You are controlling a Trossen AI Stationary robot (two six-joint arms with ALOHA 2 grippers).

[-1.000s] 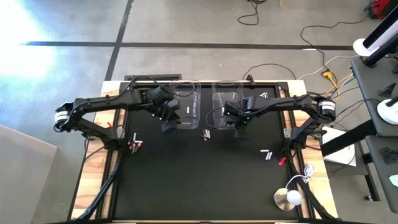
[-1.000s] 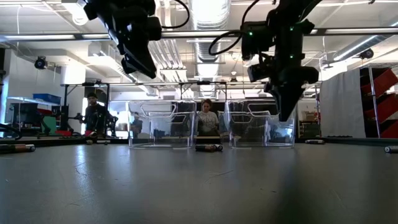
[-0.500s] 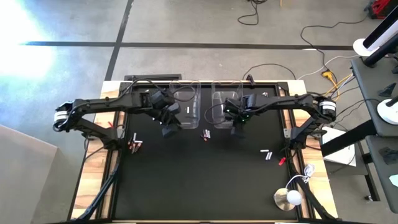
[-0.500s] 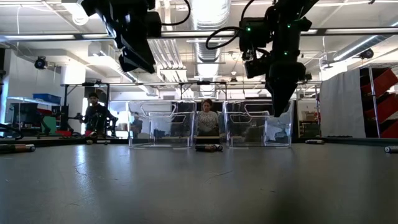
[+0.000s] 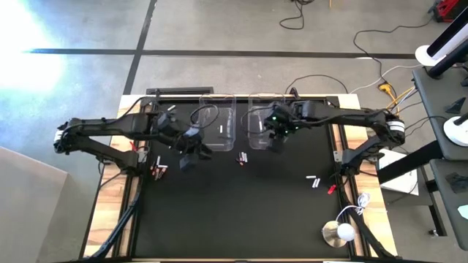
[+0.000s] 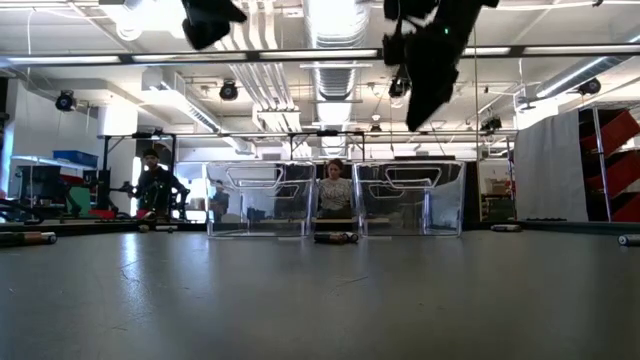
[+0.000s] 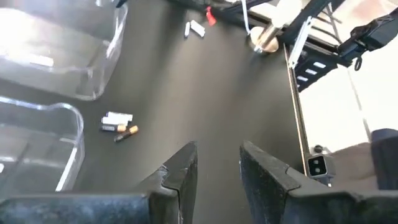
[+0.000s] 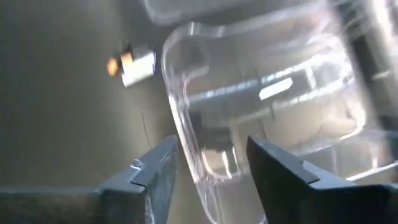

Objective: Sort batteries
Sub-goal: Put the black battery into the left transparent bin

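Small batteries lie scattered on the black mat: a cluster just in front of the two clear bins, three toward the right, some by the left edge. The left bin holds a silvery battery. My left gripper hangs open and bare above the mat, in front of the left bin; its wrist view shows the cluster ahead. My right gripper hangs open above the near rim of the right bin. That rim shows between its fingers, well below them.
The two bins stand side by side at the mat's far middle. A white round object with a cord lies at the near right corner. People sit in the room beyond the table. Bare mat stretches across the near half.
Both grippers have risen. My left gripper has drawn away from the left bin toward the near left. My right gripper has lifted from low at the right bin's front to well above its rim.
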